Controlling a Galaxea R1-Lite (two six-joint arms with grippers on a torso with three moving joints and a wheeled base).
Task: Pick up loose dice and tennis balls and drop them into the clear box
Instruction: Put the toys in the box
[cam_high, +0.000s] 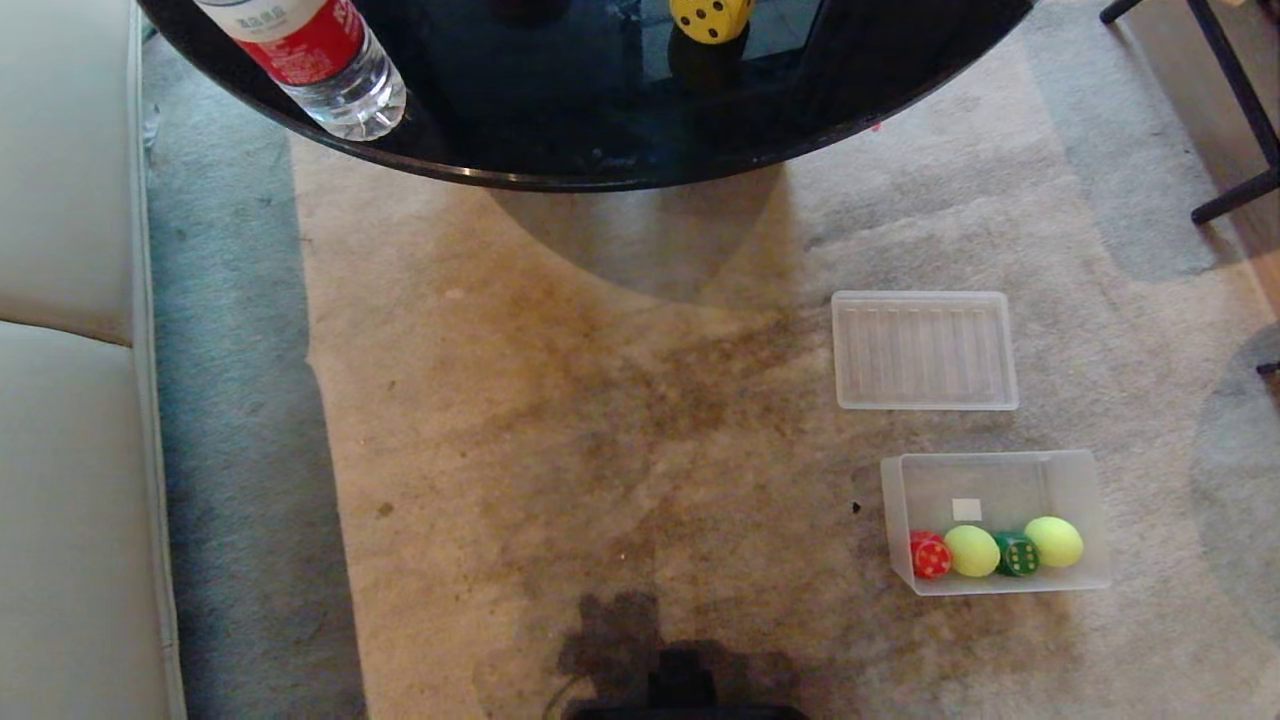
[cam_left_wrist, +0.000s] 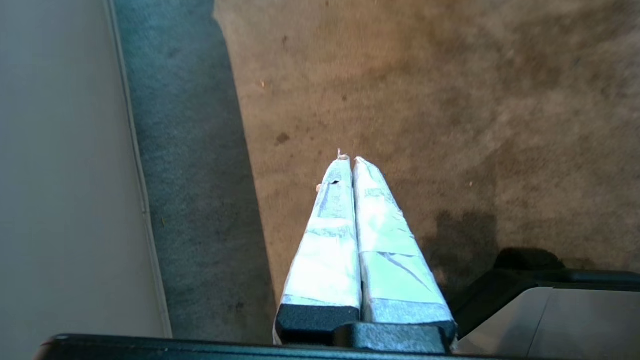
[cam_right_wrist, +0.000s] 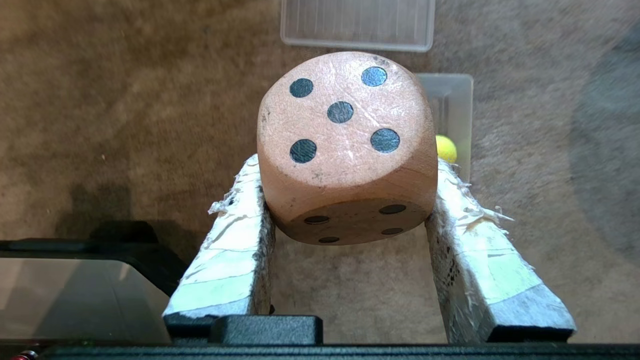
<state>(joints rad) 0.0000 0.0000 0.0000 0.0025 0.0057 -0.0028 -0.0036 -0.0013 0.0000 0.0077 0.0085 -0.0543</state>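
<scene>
Right wrist view fills with the tan die (cam_right_wrist: 345, 145), five dots up, clamped between the taped fingers (cam_right_wrist: 475, 235) of the right gripper (cam_right_wrist: 345, 200); the pads press its two opposite sides. Beyond the die lies the clear box (cam_high: 1075, 470), with a tennis ball (cam_right_wrist: 446, 148) peeping past the die's edge. In that box sit a red die (cam_high: 930, 556), a green die (cam_high: 1018, 554) and two tennis balls (cam_high: 972, 551), all lined along its near wall. Just beyond the box lies its ribbed lid (cam_high: 925, 350), flat and apart from it. Well beyond the box, on the black glass table (cam_high: 560, 150), a yellow die (cam_high: 712, 18) waits beside a water bottle (cam_high: 320, 60).

The left gripper (cam_left_wrist: 350, 162) hangs idle over bare carpet, jaws pressed together, on the side away from the box.

I judge the risk to be release off target: the rounded die could roll from the frayed tape, strike the box's rim or the lid, and bounce away.

Worn, stained beige carpet (cam_high: 600, 420) covers the floor; a pale sofa (cam_high: 60, 400) stands far from the box.
</scene>
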